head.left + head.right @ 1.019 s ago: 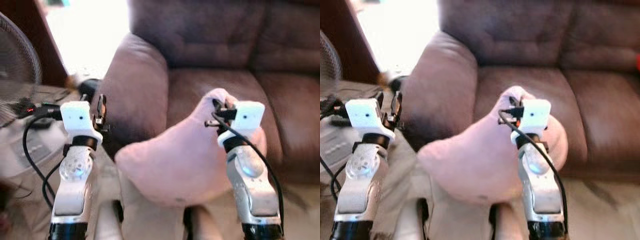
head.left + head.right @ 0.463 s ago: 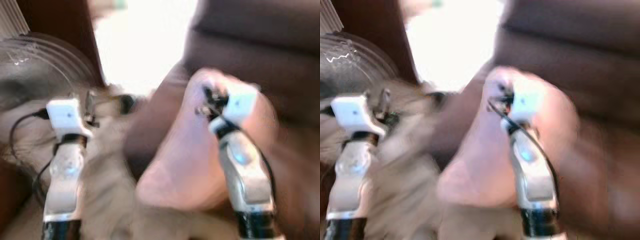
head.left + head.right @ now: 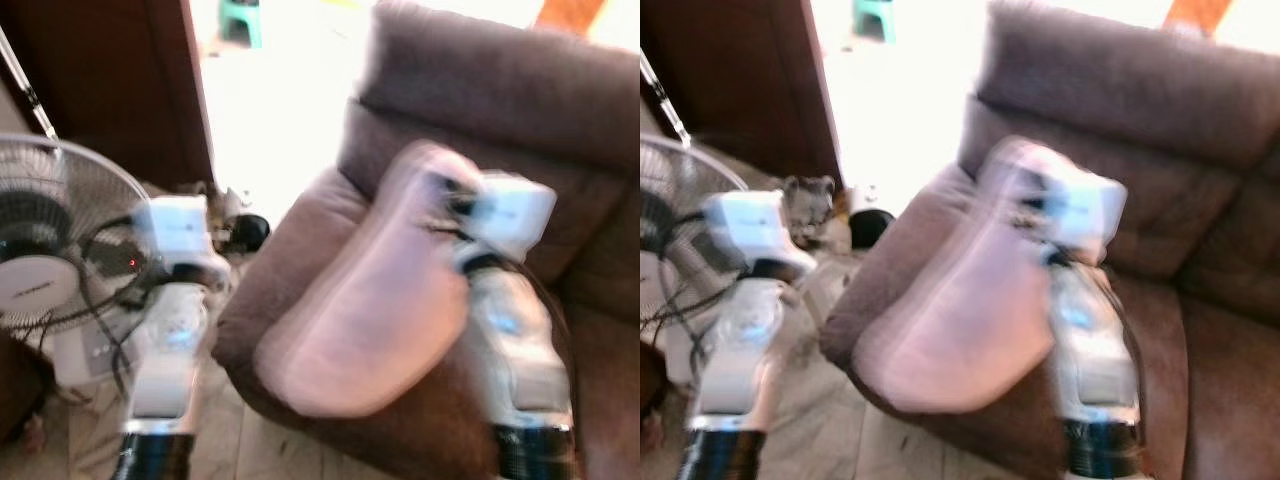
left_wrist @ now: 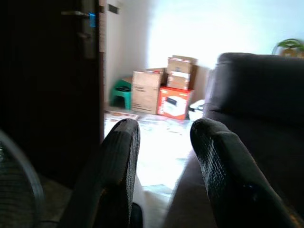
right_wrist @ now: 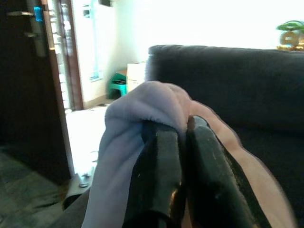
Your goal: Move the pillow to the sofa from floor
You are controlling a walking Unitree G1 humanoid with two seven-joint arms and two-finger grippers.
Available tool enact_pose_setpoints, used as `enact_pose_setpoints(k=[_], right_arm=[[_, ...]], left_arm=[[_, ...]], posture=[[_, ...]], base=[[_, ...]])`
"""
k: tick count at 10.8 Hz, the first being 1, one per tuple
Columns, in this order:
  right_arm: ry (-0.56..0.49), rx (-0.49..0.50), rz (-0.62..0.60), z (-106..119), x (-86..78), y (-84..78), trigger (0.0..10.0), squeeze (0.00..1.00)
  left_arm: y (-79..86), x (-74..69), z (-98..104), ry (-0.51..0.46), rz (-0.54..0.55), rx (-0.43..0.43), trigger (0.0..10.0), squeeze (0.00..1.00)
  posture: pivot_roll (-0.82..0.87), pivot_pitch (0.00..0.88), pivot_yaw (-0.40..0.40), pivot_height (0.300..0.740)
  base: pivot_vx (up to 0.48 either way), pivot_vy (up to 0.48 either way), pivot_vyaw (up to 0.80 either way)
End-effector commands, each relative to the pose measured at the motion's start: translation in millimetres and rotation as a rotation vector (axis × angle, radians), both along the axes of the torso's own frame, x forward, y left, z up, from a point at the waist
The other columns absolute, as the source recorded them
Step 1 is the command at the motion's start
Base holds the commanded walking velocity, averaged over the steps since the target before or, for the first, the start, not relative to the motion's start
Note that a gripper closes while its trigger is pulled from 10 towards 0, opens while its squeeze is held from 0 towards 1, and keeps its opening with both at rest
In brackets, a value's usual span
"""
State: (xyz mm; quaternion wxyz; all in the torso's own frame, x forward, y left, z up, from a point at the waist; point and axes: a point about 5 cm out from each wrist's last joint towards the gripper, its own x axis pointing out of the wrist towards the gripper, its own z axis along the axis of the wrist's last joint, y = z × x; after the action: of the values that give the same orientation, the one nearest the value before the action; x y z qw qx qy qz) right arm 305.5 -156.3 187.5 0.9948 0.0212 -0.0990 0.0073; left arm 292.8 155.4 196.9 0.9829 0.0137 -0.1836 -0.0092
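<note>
A pale pink pillow (image 3: 370, 300) hangs in the air over the armrest of the brown sofa (image 3: 480, 90). My right gripper (image 5: 175, 137) is shut on the pillow's top corner, and the soft fabric (image 5: 142, 102) bunches over its fingers. The right arm (image 3: 510, 330) is raised in front of the sofa back. My left gripper (image 4: 164, 142) is open with nothing between its fingers, held up left of the armrest, near the fan. The eye views are blurred by motion.
A standing fan (image 3: 50, 250) with cables is at the left on the floor. A dark door (image 3: 110, 70) stands behind it beside a bright doorway. Cardboard boxes (image 4: 164, 88) and a green stool (image 4: 121, 90) sit far off.
The camera has swung and pulled back, so more of the sofa back and fan now shows. The pillow stays in the right gripper and sits higher, over the armrest.
</note>
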Motion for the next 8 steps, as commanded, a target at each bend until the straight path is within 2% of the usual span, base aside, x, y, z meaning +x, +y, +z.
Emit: enact_pose_setpoints(k=[1,8], right_arm=[[-0.116,0.012,0.044,25.0,-0.1,11.1,10.0,0.00],[-0.050,0.010,0.003,11.0,9.2,4.3,10.0,0.00]], left_arm=[[4.6,-0.5,-1.4,0.006,0.012,-0.009,10.0,0.00],[-11.6,0.1,-8.9,0.064,-0.108,-0.027,10.0,0.00]], posture=[[0.13,0.003,-0.094,0.740],[0.13,0.000,-0.090,0.740]], base=[[0.000,0.000,0.00],[0.000,0.000,0.00]])
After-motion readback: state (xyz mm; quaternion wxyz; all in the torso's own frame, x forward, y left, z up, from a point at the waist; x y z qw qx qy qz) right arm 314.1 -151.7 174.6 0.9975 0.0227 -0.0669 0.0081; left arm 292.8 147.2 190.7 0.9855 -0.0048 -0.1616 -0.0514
